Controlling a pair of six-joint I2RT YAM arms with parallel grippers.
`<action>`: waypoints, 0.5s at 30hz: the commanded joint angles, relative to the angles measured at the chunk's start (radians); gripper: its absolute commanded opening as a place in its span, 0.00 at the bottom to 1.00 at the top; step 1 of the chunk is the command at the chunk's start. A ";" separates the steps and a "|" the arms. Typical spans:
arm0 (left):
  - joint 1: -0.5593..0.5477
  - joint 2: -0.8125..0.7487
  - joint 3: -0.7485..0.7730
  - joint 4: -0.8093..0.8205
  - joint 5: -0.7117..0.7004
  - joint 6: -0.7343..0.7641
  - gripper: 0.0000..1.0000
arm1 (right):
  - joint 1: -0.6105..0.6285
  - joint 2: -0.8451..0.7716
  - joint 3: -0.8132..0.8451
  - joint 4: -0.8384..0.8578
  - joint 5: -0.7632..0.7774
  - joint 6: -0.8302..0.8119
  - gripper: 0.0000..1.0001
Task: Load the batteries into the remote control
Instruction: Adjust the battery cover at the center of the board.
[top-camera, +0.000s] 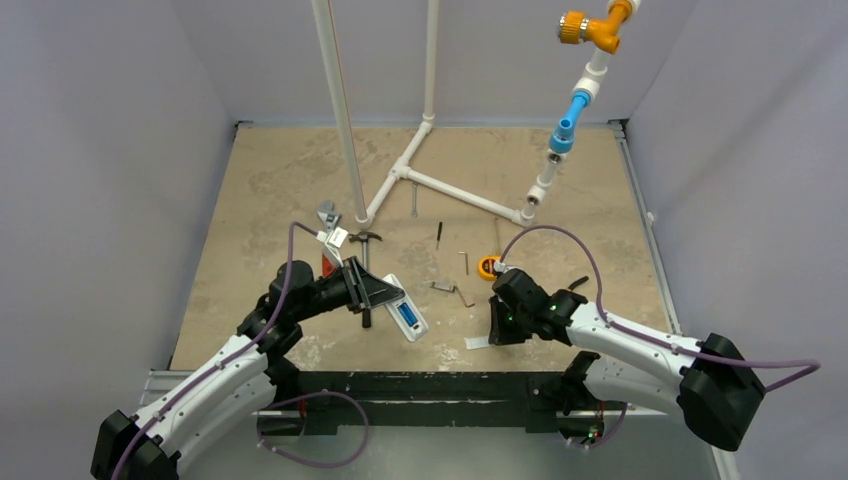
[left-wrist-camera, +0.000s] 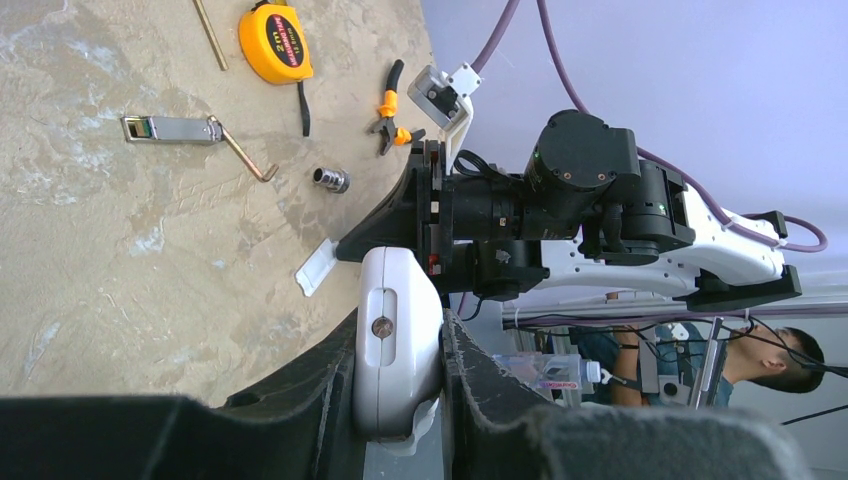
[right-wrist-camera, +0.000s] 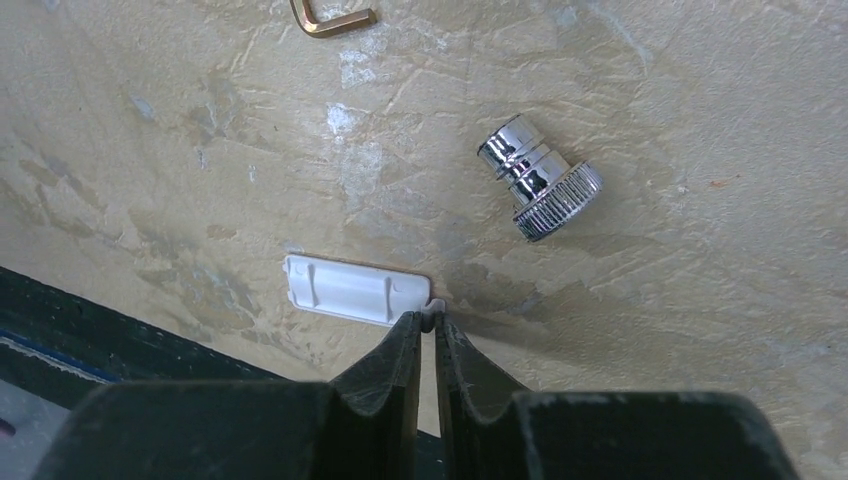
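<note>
The worktop (top-camera: 260, 200) is tan, mottled with paler, marble-like patches. The remote control (left-wrist-camera: 398, 330) is white, and the batteries (top-camera: 407, 318) showing in it are blue. The left gripper (left-wrist-camera: 400, 345) and the right gripper (right-wrist-camera: 428, 322) are both black. The battery cover (right-wrist-camera: 350, 289) is white, the knurled fitting (right-wrist-camera: 540, 178) is chrome, and the hex key (right-wrist-camera: 330, 20) is brass-coloured. The tape measure (left-wrist-camera: 275, 42) is yellow with black, and the pliers (left-wrist-camera: 390, 105) have orange and black handles.

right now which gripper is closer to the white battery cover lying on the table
Right. The right gripper appears to pinch the end of the battery cover; the left gripper is off to its left, holding the remote control.
</note>
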 joint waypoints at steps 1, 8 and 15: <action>0.002 -0.016 0.021 0.040 0.010 0.000 0.00 | -0.005 -0.008 -0.001 0.032 -0.001 0.013 0.09; 0.002 -0.007 0.019 0.048 0.009 0.000 0.00 | -0.004 -0.038 -0.019 0.169 0.038 0.126 0.00; 0.001 -0.002 0.021 0.057 0.014 -0.002 0.00 | 0.001 -0.022 -0.033 0.220 0.106 0.301 0.00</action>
